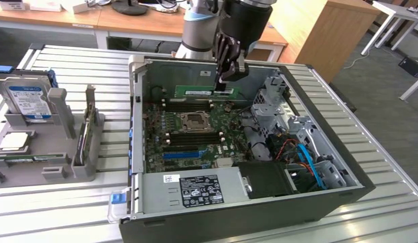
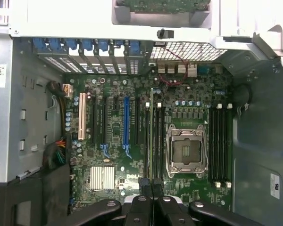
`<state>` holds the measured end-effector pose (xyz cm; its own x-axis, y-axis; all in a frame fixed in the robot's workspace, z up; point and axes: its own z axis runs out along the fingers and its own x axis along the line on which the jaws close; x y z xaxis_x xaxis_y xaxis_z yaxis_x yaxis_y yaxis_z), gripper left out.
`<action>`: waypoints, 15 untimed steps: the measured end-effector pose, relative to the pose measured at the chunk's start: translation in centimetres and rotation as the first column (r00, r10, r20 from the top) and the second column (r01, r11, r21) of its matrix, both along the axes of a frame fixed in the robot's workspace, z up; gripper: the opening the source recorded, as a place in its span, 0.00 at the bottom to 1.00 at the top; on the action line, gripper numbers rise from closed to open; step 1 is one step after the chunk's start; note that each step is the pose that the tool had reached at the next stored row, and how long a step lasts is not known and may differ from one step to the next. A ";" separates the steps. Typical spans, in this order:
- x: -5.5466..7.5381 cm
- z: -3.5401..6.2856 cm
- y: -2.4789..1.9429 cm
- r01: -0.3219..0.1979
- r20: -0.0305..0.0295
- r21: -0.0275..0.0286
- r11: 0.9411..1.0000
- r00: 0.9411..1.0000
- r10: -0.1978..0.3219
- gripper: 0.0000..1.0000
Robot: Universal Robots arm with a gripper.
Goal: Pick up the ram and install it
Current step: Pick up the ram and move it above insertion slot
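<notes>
The ram (image 1: 198, 92) is a narrow green stick with a white label. It hangs level above the far part of the motherboard (image 1: 216, 121) inside the open computer case (image 1: 138, 126). My gripper (image 1: 224, 87) is shut on the stick right of its middle in the exterior view. In the wrist view the ram (image 2: 152, 136) is seen edge-on, running out from my gripper (image 2: 152, 187) over the black memory slots (image 2: 144, 141) beside the CPU socket (image 2: 186, 153). A second bank of black slots (image 2: 219, 141) lies on the socket's other side.
A grey holder (image 1: 60, 152) at the exterior view's left carries a hard drive (image 1: 30, 101) and an upright card (image 1: 88, 121). In the case are the power supply (image 1: 195, 188), a metal drive cage (image 1: 273, 104), blue cables (image 1: 310, 162) and a blue slot (image 2: 126, 125).
</notes>
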<state>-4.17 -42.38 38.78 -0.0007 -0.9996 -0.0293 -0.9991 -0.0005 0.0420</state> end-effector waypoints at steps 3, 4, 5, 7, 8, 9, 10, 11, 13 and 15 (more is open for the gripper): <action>0.0 -0.89 0.35 0.000 0.000 0.000 1.000 1.000 0.000 0.12; 0.0 -1.06 0.35 0.000 0.000 0.000 1.000 1.000 0.000 0.12; 0.0 -1.21 0.35 0.000 0.000 0.000 1.000 1.000 0.000 0.12; 0.0 -1.30 0.35 0.000 0.000 0.000 1.000 1.000 0.000 0.12; 0.0 -1.30 0.35 0.000 0.000 0.000 1.000 1.000 0.000 0.12; 0.0 -1.30 0.35 0.000 0.000 0.000 1.000 1.000 0.000 0.12; 0.0 -1.31 0.35 0.000 0.000 0.000 1.000 1.000 0.000 0.12; 0.1 -1.32 0.35 0.000 0.000 0.000 1.000 1.000 0.000 0.12; 0.4 -1.33 0.33 0.000 0.000 0.000 1.000 1.000 0.000 0.12; 0.7 -1.32 0.32 0.000 0.000 0.000 1.000 1.000 0.000 0.12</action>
